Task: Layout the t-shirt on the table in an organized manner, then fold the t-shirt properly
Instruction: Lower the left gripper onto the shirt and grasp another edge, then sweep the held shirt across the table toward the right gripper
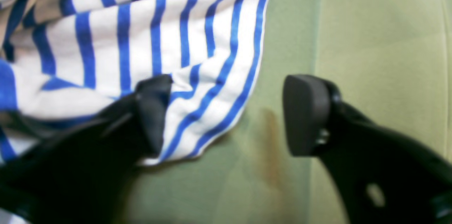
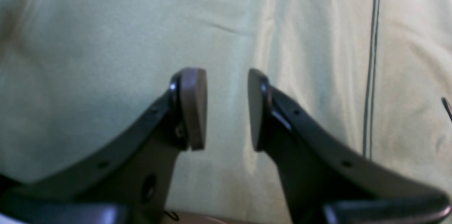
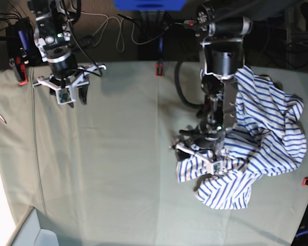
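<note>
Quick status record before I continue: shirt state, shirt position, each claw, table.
shirt state: the t-shirt is crumpled in a heap, not laid flat
shirt position: on the base view's right side of the table
left claw: left claw open, one finger over the shirt's hem, the other over bare cloth; nothing gripped
right claw: right claw open and holding nothing, over bare table cloth, far from the shirt
table: a brownish stain lies beside the shirt's edge
fold progress: not started

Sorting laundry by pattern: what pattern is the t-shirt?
The t-shirt is white with thin blue stripes; clearest in the left wrist view.
</note>
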Available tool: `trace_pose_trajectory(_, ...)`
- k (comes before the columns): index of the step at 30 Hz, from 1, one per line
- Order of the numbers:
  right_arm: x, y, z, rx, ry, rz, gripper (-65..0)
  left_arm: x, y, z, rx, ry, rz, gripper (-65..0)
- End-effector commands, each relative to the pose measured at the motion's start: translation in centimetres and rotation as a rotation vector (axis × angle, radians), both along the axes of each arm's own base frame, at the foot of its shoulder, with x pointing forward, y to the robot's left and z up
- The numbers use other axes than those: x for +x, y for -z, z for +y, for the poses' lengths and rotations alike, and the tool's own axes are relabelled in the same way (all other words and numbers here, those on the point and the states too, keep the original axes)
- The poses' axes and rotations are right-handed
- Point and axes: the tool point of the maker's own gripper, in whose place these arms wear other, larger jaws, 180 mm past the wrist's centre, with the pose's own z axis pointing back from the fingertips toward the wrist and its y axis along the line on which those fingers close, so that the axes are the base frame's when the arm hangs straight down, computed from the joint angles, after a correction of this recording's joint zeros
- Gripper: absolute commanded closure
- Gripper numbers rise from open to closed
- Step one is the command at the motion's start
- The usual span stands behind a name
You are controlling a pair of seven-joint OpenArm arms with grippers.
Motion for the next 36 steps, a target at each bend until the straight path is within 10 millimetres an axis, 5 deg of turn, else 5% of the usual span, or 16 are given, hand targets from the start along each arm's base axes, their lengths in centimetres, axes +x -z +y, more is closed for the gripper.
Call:
trace_pose_trajectory(1,0.4,-0.9,-0.1,0.001,-0.011,-0.038,-20.4,-0.4,0.6,-0.5,-0.009,0.017,0.047,-34.4)
trace_pose_trajectory(6,0.3,-0.8,-0.2,-0.001,-0.008,-0.036,-20.3,-1.1,1.6,-0.2,-0.004,0.021,0.082,0.0)
trace_pose_trajectory(10,0.3,-0.8,-0.2,-0.001,-0.008,-0.036,-20.3,-1.0,1.4,0.1,0.010,-0.020,0.088,0.0)
trace_pose_trajectory(14,0.6,-1.0,-0.6,-0.009,-0.003,-0.042,-20.3,1.6,-3.1,-2.9,0.016,0.046,-0.046,-0.4)
trace_pose_trajectory(19,1.1,-1.9,-4.8,-0.055,0.098,-0.068,-20.3,3.7,-11.3,-11.3,0.089,0.308,-0.288,-0.4)
trace_pose_trajectory(22,1.1,-2.8,-8.4,-0.099,0.179,-0.089,-20.3,2.2,-15.1,-17.4,0.045,0.463,-0.395,-0.4)
trace_pose_trajectory(26,0.4,-4.5,-14.2,-0.156,0.335,-0.125,-20.3,0.5,-18.3,-22.9,-0.082,0.593,-0.446,-0.4)
trace_pose_trajectory(31,-2.6,-6.6,-21.1,-0.209,0.571,-0.168,-20.3,-2.7,-19.8,-27.7,-0.164,0.729,-0.482,-0.4)
trace_pose_trajectory(36,-4.7,-7.6,-24.1,-0.244,0.669,-0.175,-20.4,-7.3,-18.8,-31.6,-0.156,0.885,-0.514,-0.9)
